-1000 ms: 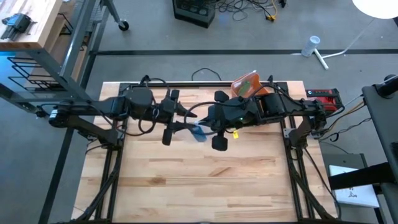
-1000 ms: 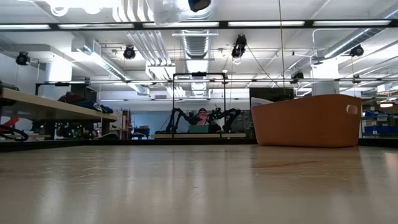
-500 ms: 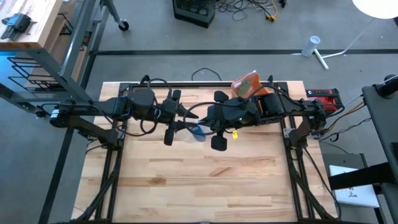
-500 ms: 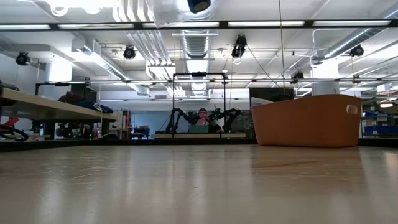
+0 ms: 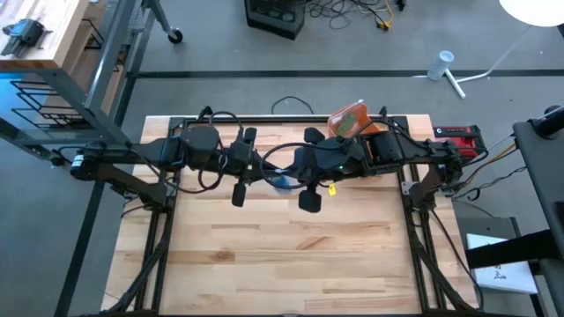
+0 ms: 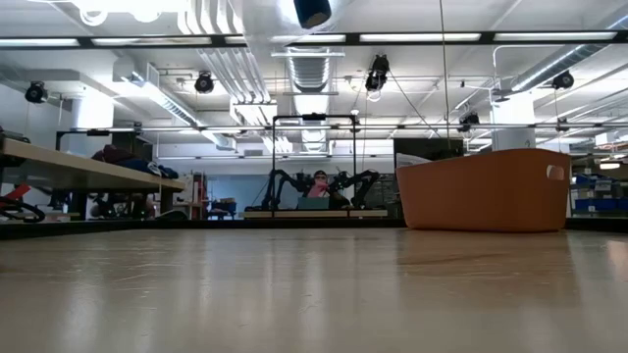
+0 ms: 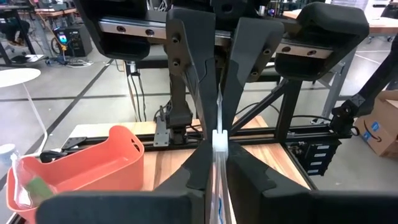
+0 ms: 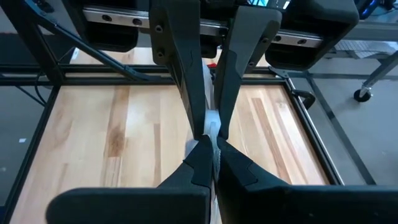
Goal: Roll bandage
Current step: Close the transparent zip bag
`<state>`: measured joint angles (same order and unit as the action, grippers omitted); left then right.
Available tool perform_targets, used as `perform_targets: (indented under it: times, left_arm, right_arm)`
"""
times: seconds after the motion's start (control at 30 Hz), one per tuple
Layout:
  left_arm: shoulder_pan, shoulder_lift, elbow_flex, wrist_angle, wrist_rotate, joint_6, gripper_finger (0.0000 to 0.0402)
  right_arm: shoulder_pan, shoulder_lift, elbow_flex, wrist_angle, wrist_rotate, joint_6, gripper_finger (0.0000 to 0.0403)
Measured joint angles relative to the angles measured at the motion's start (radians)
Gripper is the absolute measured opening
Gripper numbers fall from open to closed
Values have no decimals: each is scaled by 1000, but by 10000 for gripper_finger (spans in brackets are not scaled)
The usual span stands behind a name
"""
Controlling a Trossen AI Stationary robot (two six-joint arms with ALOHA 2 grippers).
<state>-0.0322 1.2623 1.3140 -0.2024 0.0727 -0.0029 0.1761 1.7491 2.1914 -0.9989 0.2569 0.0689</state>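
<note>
A small white and pale-blue bandage (image 5: pixel 280 183) hangs high above the wooden table (image 5: pixel 282 255), between my two grippers, which meet tip to tip over the table's middle. My left gripper (image 5: pixel 271 179) comes in from the table's left and is shut on it. My right gripper (image 5: pixel 290 179) comes in from the right and is shut on it too. In the left wrist view the bandage (image 7: pixel 219 138) shows as a thin white strip edge-on. The right wrist view shows the bandage (image 8: pixel 212 122) as a small pale piece. My left gripper (image 7: pixel 217 152) pinches the bandage's thin white edge (image 7: pixel 219 144) between its two fingers. It comes nearly level from the table's left. The bandage is lifted clear of the table. My right gripper (image 8: pixel 208 154) pinches the bandage's pale piece (image 8: pixel 211 134) between its two fingers, facing my left gripper. It slants down from the table's right. The bandage stays clear of the table.
An orange bin (image 5: pixel 350 119) stands at the table's far edge, right of the middle, and shows as a bin (image 6: pixel 486 189) in the low view. The table's near half is bare wood.
My left gripper has shut on the bandage without moving from its place. Less of the pale-blue piece now shows between the two grippers. My right gripper has kept still.
</note>
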Motion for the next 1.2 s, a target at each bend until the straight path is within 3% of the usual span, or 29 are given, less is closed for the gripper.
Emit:
perform_targets:
  times: [0.2, 0.83, 0.97, 1.2]
  left_arm:
    - [0, -7, 0, 3, -4, 13, 7]
    - [0, -41, 2, -20, -12, 19, 2]
    - [0, -27, 1, -2, 20, 19, 31]
    - [0, 10, 1, 25, 14, 24, 138]
  right_arm:
    - [2, -12, 0, 4, -17, 24, 0]
    - [3, -66, 0, -40, -35, 35, 0]
    - [3, -64, 0, -60, -36, 22, 0]
    - [3, -38, 1, -104, -36, -2, 0]
